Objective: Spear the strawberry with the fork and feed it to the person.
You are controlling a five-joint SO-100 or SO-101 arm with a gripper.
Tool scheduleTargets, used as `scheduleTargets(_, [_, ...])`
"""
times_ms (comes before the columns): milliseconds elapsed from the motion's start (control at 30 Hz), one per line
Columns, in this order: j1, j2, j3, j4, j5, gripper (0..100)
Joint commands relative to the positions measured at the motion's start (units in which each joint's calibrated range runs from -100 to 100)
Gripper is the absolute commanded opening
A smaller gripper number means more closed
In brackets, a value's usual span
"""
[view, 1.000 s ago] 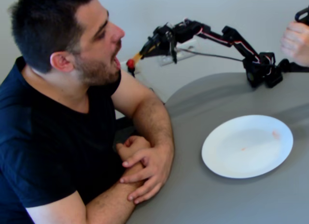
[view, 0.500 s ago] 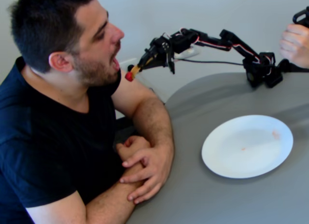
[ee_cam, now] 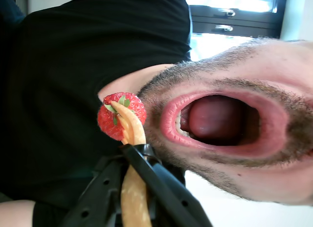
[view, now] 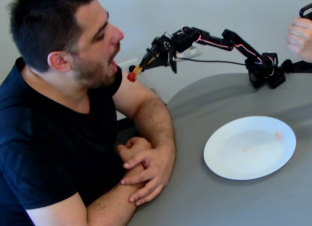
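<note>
The person [view: 73,46], a man in a dark T-shirt, sits at the left of the fixed view with his mouth wide open. The black gripper [view: 147,61] is shut on the pale orange fork [view: 138,69]. The red strawberry [view: 130,76] is speared on the fork's tines, a little below and to the right of his chin. The wrist view lies on its side. There the strawberry [ee_cam: 120,120] sits on the fork [ee_cam: 133,188], just left of his chin, with the open mouth of the person [ee_cam: 220,122] to the right. The gripper [ee_cam: 133,153] clamps the fork's handle.
A white plate [view: 214,162] with faint pinkish smears lies on the grey round table [view: 195,201]. The man's folded forearms [view: 141,172] rest on the table's left edge. The arm's base [view: 263,72] stands at the back right, beside another person's hand [view: 300,38].
The arm has dropped a little, carrying the strawberry from mouth height down to just below the chin. The man's head has barely moved.
</note>
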Motion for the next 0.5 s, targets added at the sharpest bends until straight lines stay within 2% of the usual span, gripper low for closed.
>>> scheduleTargets(0, [0.41, -4.42, -2.58, -0.3, -0.25, 1])
scheduleTargets(200, [0.41, -4.42, -2.67, -2.65, -0.25, 1])
scheduleTargets(300, [1.15, -4.33, -2.67, -4.83, -2.98, 1])
scheduleTargets(467, [1.75, -4.0, -2.67, -4.83, -3.61, 1])
